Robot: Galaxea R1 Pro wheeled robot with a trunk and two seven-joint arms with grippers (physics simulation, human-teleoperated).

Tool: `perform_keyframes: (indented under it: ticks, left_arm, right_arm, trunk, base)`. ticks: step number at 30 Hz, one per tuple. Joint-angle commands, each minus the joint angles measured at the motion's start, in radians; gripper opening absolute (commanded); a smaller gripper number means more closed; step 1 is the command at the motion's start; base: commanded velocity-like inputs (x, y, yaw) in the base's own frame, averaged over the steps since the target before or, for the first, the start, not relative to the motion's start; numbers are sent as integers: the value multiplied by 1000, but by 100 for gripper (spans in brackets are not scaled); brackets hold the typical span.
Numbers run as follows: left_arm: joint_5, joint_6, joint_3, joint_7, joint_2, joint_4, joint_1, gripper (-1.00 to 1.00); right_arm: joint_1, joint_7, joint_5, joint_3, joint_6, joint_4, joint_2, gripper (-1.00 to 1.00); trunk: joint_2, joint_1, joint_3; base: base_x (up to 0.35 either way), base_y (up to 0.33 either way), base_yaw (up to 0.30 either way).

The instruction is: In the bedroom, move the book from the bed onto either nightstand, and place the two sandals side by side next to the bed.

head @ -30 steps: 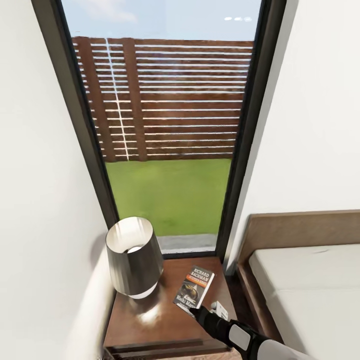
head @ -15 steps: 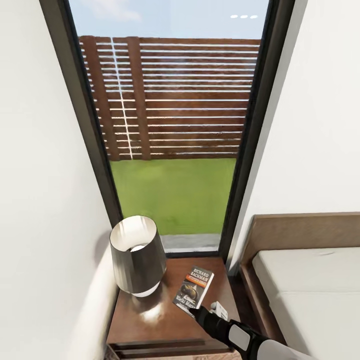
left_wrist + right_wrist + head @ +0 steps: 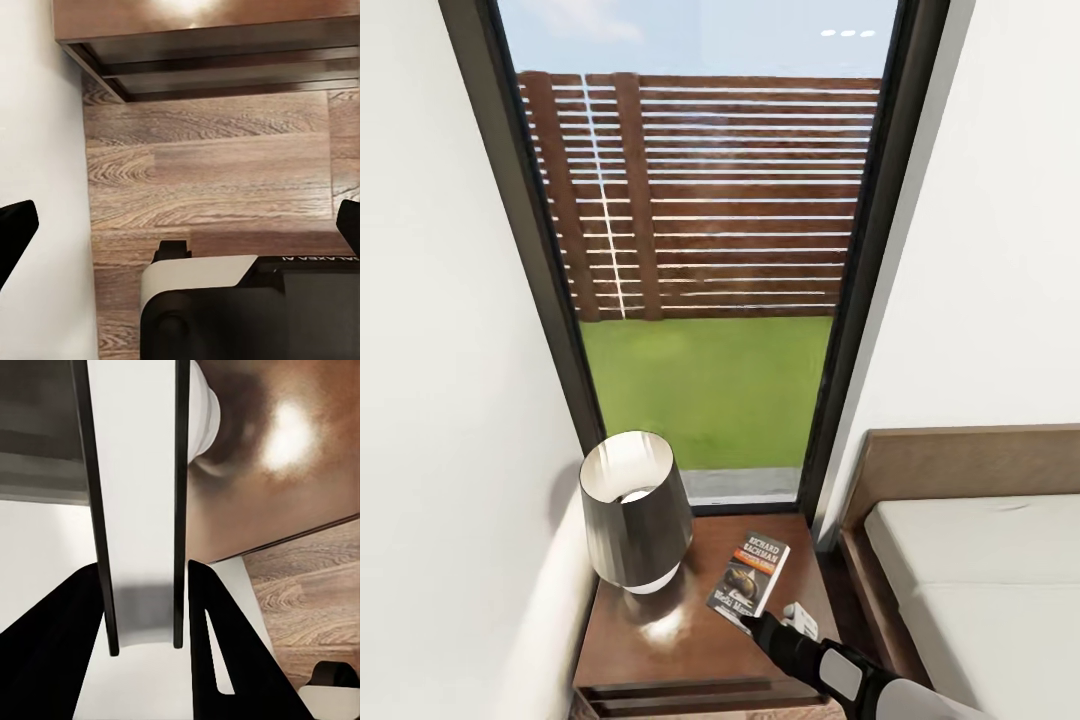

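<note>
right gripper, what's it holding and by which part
The right gripper holds the book by its near bottom edge, fingers on both covers, over the nightstand. The left holds nothing.

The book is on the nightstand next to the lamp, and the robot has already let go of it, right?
Not quite. The book is over the nightstand beside the lamp, but the right gripper has its jaws clamped on it, as the right wrist view shows.

bed (image 3: 970, 560) cropped; book (image 3: 749, 578) lettering blurred

Lamp (image 3: 636, 512) left of book (image 3: 749, 578) on nightstand (image 3: 660, 640)
</note>
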Motion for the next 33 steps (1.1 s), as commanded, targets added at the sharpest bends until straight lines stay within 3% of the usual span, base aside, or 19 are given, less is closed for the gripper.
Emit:
perform_keyframes:
  ticks: [1,14,21,33]
  left_arm:
    - [7,-4,-9,5,0,1,-1,100]
    - [8,-4,-10,4,-1,1,-1,100]
    - [8,-4,-10,4,-1,1,-1,100]
    - [8,-5,-10,5,-1,1,-1,100]
  right_arm:
    - [-1,3,4,-9,7,-2,0,-100]
    - [-31,2,5,-10,18,-2,-21,-100]
    - [-56,-1,5,-10,21,-3,-30,-100]
    - [-79,-2,1,-13,23,-3,-55,-100]
  trunk:
    - [-2,0,-2]
    - [-2,0,-2]
    - [-51,27,-24]
    - [-51,27,-24]
  base:
    - [0,0,0]
    - [0,0,0]
    - [0,0,0]
    - [0,0,0]
